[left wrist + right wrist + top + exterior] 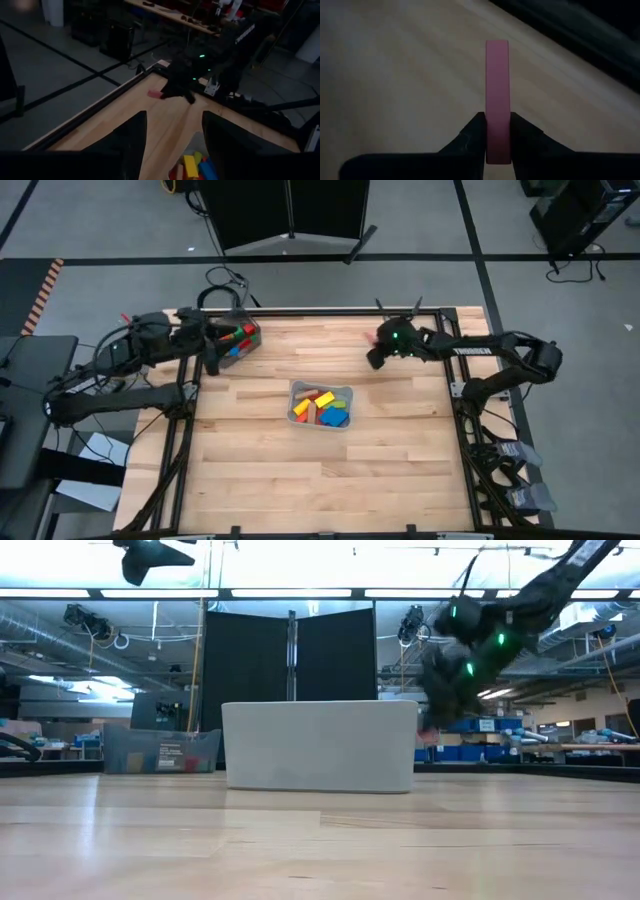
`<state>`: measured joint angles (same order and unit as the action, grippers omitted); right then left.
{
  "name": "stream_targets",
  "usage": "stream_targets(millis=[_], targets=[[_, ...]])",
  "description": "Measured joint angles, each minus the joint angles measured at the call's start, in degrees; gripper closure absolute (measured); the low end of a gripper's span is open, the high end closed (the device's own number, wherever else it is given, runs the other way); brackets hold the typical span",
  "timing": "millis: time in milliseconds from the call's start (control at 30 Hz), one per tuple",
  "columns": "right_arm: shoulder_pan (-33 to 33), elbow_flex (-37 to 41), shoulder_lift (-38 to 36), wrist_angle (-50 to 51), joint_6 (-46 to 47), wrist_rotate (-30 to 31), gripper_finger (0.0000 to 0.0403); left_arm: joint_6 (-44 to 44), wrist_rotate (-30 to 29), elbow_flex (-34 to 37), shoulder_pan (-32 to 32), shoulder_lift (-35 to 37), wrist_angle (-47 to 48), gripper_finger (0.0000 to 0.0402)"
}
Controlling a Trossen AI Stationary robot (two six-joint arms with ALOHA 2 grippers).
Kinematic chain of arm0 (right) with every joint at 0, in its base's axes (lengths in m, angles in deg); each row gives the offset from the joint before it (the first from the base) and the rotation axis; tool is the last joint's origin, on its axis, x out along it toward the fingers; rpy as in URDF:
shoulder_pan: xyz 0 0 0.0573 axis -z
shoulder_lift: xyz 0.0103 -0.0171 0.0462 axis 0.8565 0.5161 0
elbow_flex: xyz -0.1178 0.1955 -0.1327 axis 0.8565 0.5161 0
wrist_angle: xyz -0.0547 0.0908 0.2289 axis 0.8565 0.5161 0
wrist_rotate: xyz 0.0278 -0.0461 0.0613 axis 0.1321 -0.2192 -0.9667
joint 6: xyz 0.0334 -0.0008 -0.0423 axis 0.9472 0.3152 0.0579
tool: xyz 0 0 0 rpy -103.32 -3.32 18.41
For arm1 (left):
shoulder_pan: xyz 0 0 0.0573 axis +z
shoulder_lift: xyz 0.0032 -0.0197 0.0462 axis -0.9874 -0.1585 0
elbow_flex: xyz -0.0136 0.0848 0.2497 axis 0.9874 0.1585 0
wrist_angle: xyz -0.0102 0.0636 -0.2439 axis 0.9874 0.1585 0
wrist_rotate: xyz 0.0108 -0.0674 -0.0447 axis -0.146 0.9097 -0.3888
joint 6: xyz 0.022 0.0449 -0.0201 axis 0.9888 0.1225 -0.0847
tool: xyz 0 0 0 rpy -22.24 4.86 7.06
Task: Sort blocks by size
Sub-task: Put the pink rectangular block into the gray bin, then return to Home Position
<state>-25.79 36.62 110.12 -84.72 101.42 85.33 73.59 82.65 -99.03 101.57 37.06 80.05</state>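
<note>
The right tool [498,131] is clamping a long pink bar [498,95] by one end, so most of the bar is sticking out ahead of the fingers [470,137] and pointing down toward the wooden table [400,440]. In the high view this tool [377,352] is hovering over bare wood beyond the clear tray [321,406] and toward the right arm's side of it, well apart from it. The end grip is probably leaving the bar's free end clear to be set down first.

The tray is sitting near the table's middle, holding red, yellow, blue and green blocks [320,408]. Far from the tray, at the table's far left corner, the dark bowl [233,340] is holding more blocks. The left tool [172,145] is waiting above that bowl with its fingers apart, holding nothing.
</note>
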Motion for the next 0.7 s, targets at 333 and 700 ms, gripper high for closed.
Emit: stream_targets(millis=[333,700], targets=[[-26.3,0.0,-2.4,-18.7,0.7,-7.4,0.0335,-1.5,-0.4,7.1,-0.2,5.2,-4.0,0.0204],[-33.8,0.0,-0.4,-20.0,2.4,-5.0,0.0126,1.3,-0.8,12.2,-0.2,5.7,-9.6,0.0204]])
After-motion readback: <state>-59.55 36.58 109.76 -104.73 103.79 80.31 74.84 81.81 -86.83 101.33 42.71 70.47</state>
